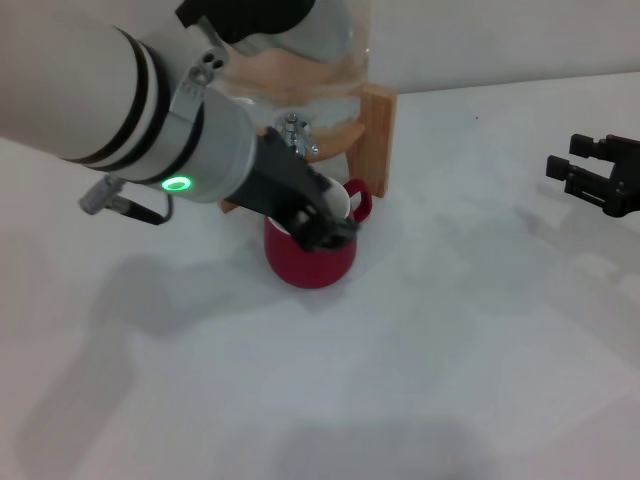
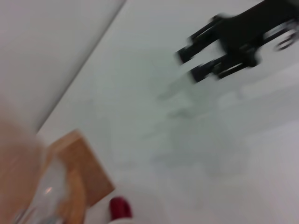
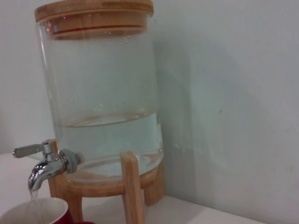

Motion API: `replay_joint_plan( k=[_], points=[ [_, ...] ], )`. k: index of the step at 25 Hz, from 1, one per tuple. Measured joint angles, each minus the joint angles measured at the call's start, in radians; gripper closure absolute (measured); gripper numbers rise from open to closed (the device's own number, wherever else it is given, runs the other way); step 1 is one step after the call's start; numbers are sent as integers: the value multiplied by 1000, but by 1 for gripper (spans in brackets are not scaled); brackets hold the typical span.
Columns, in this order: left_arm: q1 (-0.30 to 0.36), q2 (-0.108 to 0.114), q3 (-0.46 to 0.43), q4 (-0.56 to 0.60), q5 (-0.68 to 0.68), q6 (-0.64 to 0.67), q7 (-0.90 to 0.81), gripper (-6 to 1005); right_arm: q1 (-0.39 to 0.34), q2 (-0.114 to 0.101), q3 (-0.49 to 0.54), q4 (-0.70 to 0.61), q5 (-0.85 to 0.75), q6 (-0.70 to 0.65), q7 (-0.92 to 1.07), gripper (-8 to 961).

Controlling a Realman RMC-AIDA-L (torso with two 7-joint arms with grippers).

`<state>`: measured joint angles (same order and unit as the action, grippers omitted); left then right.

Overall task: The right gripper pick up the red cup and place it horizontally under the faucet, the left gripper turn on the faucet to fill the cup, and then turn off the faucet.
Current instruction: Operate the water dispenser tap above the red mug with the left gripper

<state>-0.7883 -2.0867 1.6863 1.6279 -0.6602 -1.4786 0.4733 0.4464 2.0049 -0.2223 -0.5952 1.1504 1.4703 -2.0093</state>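
While chrome faucet (image 3: 44,165) pours, rounded red cup (image 1: 310,255) fills.

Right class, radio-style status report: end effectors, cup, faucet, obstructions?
Left end effector over the red cup, below the faucet. Right end effector open, parked aside. Water running into cup. No obstruction seen.
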Motion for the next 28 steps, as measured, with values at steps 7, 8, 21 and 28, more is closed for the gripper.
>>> replay_joint_plan(
  k=[7,8,21,28],
  points=[
    [-9,1,2,-39,63,16,-29,498,2,0,0,0,0,-1,0,484],
    [-10,1,5,-40,67,19,-28,498,3,0,0,0,0,-1,0,484],
    [-49,0,23,-87,80,40,-27,498,-9,0,0,2,0,-1,0,485],
    [-49,-1,17,-82,81,35,-29,498,-12,0,0,2,0,0,0,485]
  ],
)
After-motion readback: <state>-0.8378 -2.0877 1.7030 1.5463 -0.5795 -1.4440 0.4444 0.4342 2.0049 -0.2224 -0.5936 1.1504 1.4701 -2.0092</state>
